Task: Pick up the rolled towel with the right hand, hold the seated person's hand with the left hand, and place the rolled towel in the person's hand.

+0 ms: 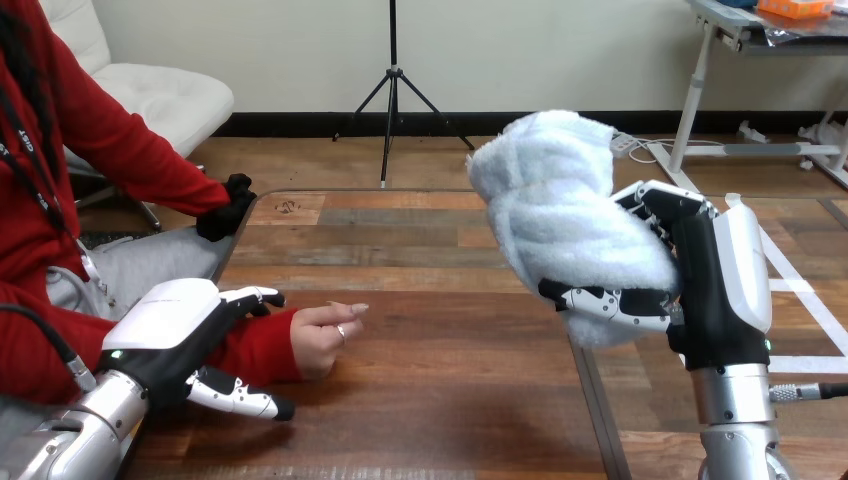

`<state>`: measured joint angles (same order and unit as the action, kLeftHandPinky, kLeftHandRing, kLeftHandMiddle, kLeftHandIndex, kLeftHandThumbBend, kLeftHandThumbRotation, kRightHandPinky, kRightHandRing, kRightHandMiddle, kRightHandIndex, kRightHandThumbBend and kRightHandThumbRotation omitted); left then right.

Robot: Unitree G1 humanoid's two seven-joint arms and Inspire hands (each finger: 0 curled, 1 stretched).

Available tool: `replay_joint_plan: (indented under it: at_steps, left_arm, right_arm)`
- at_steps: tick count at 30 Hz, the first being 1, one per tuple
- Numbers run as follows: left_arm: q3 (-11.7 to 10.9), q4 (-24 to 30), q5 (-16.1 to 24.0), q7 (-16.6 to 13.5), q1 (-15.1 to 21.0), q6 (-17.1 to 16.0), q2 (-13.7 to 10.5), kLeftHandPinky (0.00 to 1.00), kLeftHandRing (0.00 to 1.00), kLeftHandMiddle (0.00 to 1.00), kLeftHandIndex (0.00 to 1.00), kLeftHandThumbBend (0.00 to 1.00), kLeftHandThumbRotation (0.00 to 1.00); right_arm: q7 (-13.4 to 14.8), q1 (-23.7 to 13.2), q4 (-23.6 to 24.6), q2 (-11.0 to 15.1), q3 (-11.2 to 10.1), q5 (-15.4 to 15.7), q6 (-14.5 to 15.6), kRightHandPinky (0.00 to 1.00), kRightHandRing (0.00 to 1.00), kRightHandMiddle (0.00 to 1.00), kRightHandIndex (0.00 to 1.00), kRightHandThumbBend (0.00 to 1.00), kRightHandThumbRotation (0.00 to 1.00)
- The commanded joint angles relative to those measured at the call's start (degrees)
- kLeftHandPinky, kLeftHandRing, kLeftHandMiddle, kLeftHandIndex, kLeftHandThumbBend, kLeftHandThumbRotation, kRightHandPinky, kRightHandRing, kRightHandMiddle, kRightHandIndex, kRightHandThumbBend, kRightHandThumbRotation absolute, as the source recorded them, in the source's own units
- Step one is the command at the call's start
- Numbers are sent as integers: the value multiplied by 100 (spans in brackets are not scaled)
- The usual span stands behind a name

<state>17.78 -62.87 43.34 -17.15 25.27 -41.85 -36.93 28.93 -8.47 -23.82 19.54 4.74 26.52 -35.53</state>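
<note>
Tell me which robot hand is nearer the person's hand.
Left. The left hand sits at the wrist behind the person's hand; the right hand, gripping the rolled towel, is well apart.

rolled towel (565,210) pale blue, fluffy, tilted, raised off table (450,400); person's hand (322,338) loosely curled, resting on it

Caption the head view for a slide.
Right hand holds the rolled towel aloft; open left hand straddles the person's wrist.

The left hand (175,345) and right hand (715,290) each have a black body with a smooth white shell on the back. The fingers (610,303) are jointed in black and white segments. The left forearm (75,435) and right forearm (735,415) are silver metal cylinders.
</note>
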Motion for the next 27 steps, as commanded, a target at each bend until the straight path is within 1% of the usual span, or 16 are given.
replay_joint_plan:
  at_steps: [1,5,11,27]
  left_arm:
    - [98,-154,-18,-227,538,-1,-12,70,73,76,79,100,42]
    - [151,-247,-33,-234,581,37,3,69,71,74,78,100,42]
    - [214,-387,-73,-278,638,76,36,68,68,71,75,100,42]
    - [310,-636,-41,-461,696,156,99,63,62,65,68,100,41]
  right_arm:
    - [-40,-132,567,-108,-220,-164,40,5,8,12,12,62,0]
    - [-109,-77,698,-124,-250,-176,55,5,8,12,12,62,0]
    - [-244,7,890,-177,-292,-299,30,5,8,12,12,61,0]
    - [-447,214,1371,-276,-416,-344,154,5,8,12,12,61,0]
